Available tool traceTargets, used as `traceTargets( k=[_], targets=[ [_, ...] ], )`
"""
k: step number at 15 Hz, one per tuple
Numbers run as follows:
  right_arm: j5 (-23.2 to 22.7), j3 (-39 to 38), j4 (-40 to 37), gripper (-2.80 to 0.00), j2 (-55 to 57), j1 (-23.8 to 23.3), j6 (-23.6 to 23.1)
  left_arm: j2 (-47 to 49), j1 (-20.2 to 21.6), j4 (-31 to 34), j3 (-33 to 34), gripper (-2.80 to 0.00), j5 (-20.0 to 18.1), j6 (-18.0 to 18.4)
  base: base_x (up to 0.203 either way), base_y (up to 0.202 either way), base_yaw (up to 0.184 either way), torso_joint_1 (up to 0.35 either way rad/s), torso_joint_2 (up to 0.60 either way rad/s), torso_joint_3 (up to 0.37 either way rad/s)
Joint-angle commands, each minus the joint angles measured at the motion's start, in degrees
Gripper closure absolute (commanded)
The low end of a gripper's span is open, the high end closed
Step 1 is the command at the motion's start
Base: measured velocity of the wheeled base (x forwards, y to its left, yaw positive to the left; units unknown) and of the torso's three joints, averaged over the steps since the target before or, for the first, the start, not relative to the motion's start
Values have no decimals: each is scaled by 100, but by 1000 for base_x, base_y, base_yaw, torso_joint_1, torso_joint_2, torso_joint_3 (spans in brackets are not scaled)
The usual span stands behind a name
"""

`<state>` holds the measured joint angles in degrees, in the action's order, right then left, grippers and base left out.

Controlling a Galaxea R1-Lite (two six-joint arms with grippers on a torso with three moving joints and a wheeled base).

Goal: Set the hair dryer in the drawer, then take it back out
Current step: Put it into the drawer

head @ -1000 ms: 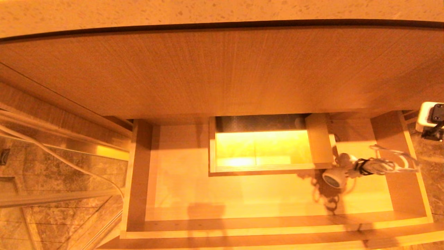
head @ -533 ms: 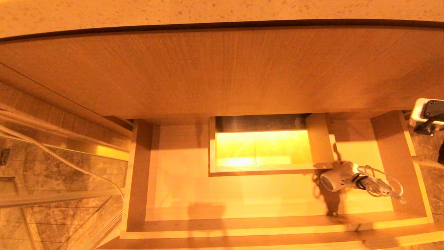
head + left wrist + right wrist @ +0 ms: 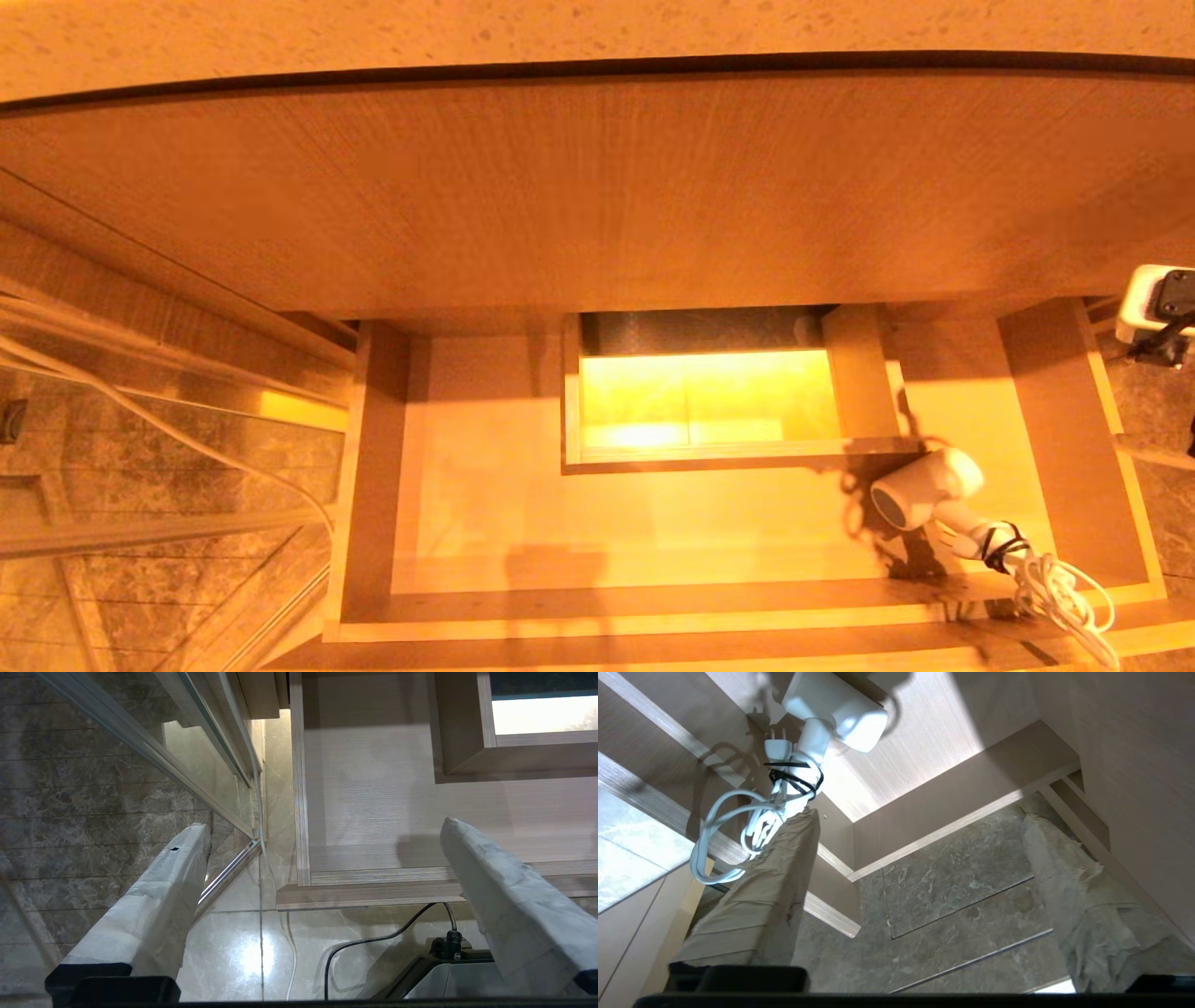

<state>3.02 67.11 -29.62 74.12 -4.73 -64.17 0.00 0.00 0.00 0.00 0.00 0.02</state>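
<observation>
The white hair dryer point(image 3: 924, 495) lies in the right front part of the open light-wood drawer point(image 3: 653, 621), dark grille end turned left. Its handle points to the front right corner, and the bundled white cord point(image 3: 1060, 588) hangs over the front rim. In the right wrist view my right gripper point(image 3: 920, 816) is open and empty, above the floor just outside the drawer's corner. The hair dryer point(image 3: 836, 707) and its cord point(image 3: 738, 830) lie just beyond one finger point(image 3: 784, 868). My left gripper point(image 3: 324, 826) is open and empty over the drawer's left front corner point(image 3: 373, 877).
A boxed cut-out point(image 3: 709, 401) stands at the drawer's mid-back under the tall wood-grain panel point(image 3: 597, 187). A white and black part of the right arm point(image 3: 1158, 313) shows at the right edge. Glass panel and cable point(image 3: 140, 420) are on the left. Tiled floor point(image 3: 962, 896) surrounds the drawer.
The hair dryer has shifted toward the drawer's front and turned. Its handle and cord have swung from the right side to the front right corner, the cord now over the rim.
</observation>
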Motion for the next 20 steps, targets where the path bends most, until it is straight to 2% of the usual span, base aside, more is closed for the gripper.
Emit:
traceTargets(
  k=[1, 7, 8, 11, 13, 14, 17, 20],
  targets=[
    [11, 48, -7, -280, -75, -12, -28, 0, 0, 0, 0, -280, 0, -2, 0, 0, 0, 0, 0, 0],
    [299, 108, -56, -280, -1183, -405, -53, 0, 0, 0, 0, -280, 0, -2, 0, 0, 0, 0, 0, 0],
    [522, 99, -108, -280, -1435, -458, -38, 0, 0, 0, 0, -280, 0, -2, 0, 0, 0, 0, 0, 0],
    [1841, 3, -178, -280, -2034, -633, 219, 0, 0, 0, 0, -280, 0, -2, 0, 0, 0, 0, 0, 0],
    [2445, -113, -210, -280, -2404, -649, 445, 0, 0, 0, 0, -280, 0, -2, 0, 0, 0, 0, 0, 0],
    [2553, -138, -340, -280, -2573, -656, 489, 0, 0, 0, 0, -280, 0, -2, 0, 0, 0, 0, 0, 0],
    [2535, -93, -1584, -280, -2881, -644, 800, 0, 0, 0, 0, -280, 0, -2, 0, 0, 0, 0, 0, 0],
    [2095, -140, -2445, -280, -2971, -592, 1009, 0, 0, 0, 0, -280, 0, -2, 0, 0, 0, 0, 0, 0]
  ],
)
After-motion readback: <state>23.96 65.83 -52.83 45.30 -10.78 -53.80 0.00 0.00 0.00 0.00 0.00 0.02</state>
